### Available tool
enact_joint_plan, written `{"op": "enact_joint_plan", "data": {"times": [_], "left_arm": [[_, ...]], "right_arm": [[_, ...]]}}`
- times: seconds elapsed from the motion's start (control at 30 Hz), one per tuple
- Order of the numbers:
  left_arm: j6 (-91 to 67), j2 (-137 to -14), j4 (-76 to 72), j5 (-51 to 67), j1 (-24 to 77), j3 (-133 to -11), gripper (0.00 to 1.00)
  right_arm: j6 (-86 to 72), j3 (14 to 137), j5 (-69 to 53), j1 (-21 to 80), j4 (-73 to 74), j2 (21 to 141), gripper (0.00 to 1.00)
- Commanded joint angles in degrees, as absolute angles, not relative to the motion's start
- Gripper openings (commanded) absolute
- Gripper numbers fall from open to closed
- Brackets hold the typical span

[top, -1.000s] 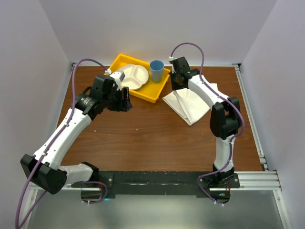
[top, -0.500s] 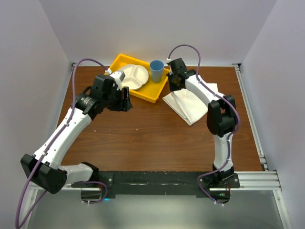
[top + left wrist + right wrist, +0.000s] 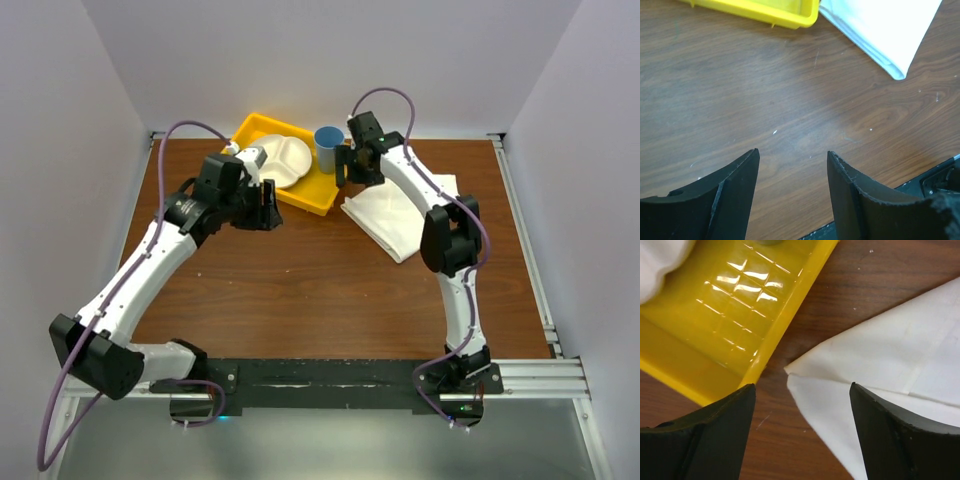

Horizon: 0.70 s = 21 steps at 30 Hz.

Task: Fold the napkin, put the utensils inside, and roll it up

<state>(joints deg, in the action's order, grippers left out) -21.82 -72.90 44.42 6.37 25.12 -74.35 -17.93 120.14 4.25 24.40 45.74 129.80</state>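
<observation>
The left gripper (image 3: 792, 155) hung over bare table (image 3: 790, 100), jaws parted and empty, well left of the napkin (image 3: 400, 222). Beside the yellow tray (image 3: 305, 203), the right gripper (image 3: 802, 387), jaws spread and holding nothing, hovered over the napkin's far-left corner. The folded cloth stretched near-right from there, nearer the right arm.

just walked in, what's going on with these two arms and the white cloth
Two robot arms are partway through a napkin-folding job. The white napkin lies folded flat on the table, close beside the yellow tray. The right claw hangs open over the napkin's corner nearest the tray, holding nothing. The left claw is open too, over bare wood, also empty. The napkin is not rolled yet.
</observation>
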Motion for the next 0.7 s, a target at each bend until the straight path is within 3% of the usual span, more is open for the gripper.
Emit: {"op": "enact_joint_plan", "data": {"times": [0.0,0.17,0.3,0.33,0.43,0.67], "left_arm": [[-22.9,-76.7,33.3,11.2,24.8,-73.9,0.60],[-24.9,-85.7,20.4,13.2,29.4,-75.3,0.54],[-22.0,-95.9,14.0,10.9,35.2,-80.6,0.42],[-22.1,-98.1,13.5,10.7,35.9,-81.8,0.35],[-23.0,-106.4,12.4,11.0,36.0,-87.1,0.26],[-22.1,-116.7,9.0,11.4,36.0,-94.0,0.25]], "right_arm": [[-26.2,123.9,2.9,20.9,54.4,124.3,0.81],[-31.1,105.2,2.2,9.7,51.3,115.3,0.75],[-28.1,94.4,5.2,5.7,44.7,108.1,0.67],[-27.0,91.7,5.4,5.3,42.5,107.5,0.60],[-26.4,88.6,6.2,3.0,39.4,107.0,0.49],[-25.2,90.4,5.2,0.8,37.9,109.8,0.34]]}}
